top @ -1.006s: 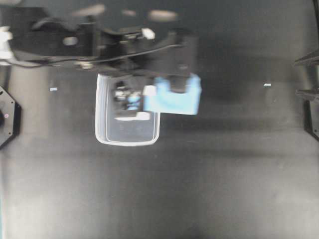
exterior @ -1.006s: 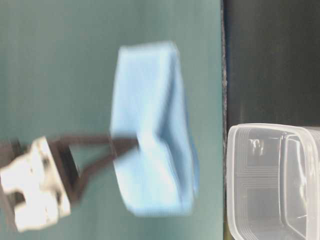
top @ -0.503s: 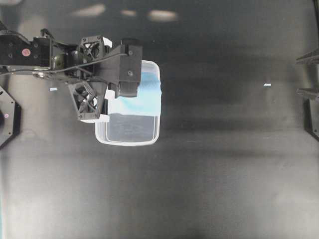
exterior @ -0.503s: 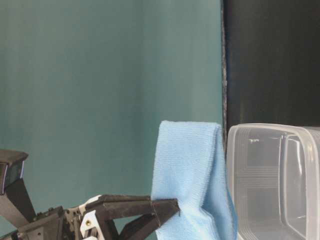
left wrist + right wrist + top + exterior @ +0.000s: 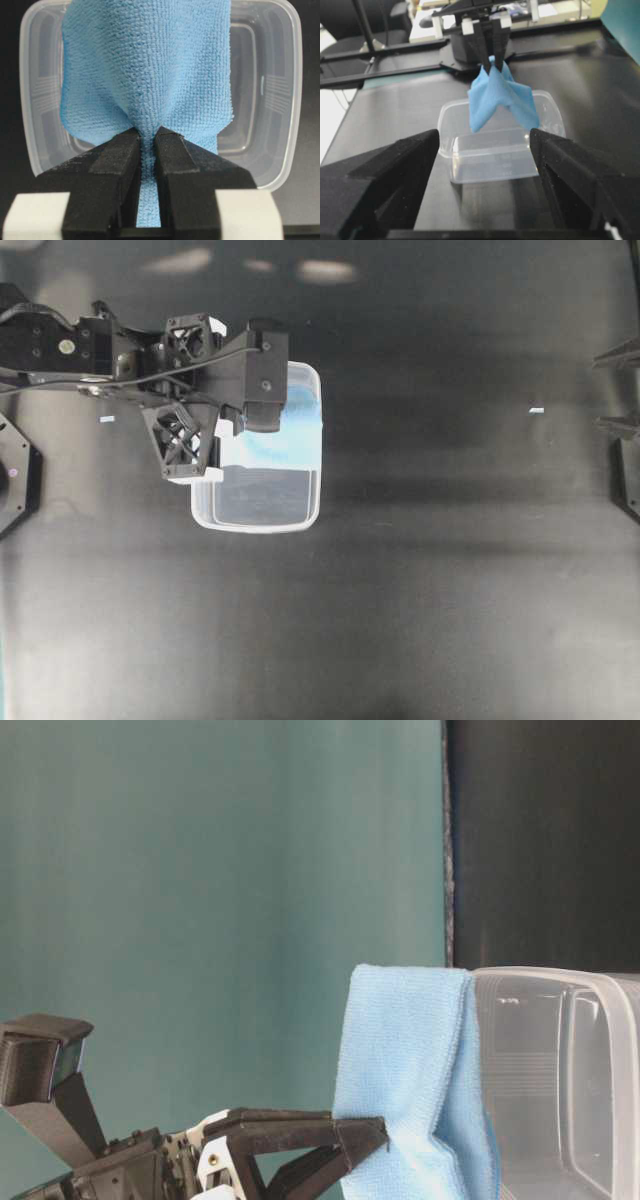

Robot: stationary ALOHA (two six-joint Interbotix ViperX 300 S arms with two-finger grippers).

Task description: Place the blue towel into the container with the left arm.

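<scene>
1. Left gripper (image 5: 148, 137): both jaws are pressed together on a bunched fold of the blue towel (image 5: 147, 75), pinching it near one edge. The cloth fans out below the jaws.
2. Right gripper (image 5: 482, 145): jaws spread wide, holding nothing, parked at the table's edge well apart from the container (image 5: 495, 150).
3. Towel position: it hangs from the left gripper over the middle of the container. Its lower corners reach the rim; whether they touch the base cannot be told.
4. Risk, judged: one corner appears to sit at or over the long rim. If released now, that corner could drape over the wall instead of dropping inside.
5. Risk, judged: microfibre may cling to the finger pads, so a retreat could drag the cloth back out.
6. Risk, judged: the container is light; a descending gripper striking the rim could shift or tip it on the table (image 5: 450, 590).
</scene>
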